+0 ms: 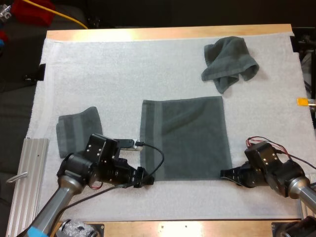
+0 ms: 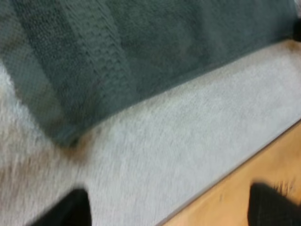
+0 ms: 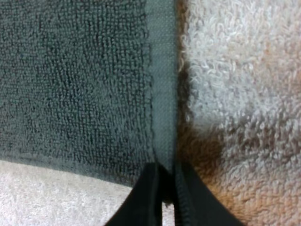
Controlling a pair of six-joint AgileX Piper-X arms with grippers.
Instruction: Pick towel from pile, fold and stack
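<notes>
Right wrist view: right gripper (image 3: 165, 186) pinches corner of spread towel (image 3: 70, 70); left gripper (image 2: 169, 200) gapes, empty

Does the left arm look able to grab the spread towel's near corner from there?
Probably yes: the left gripper sits open beside the near-left corner of the spread towel, with only bare mat between.

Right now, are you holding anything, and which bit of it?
My right gripper pinches the flat towel by its near right corner. My left gripper, jaws apart beside the other near corner, holds nothing.
</notes>
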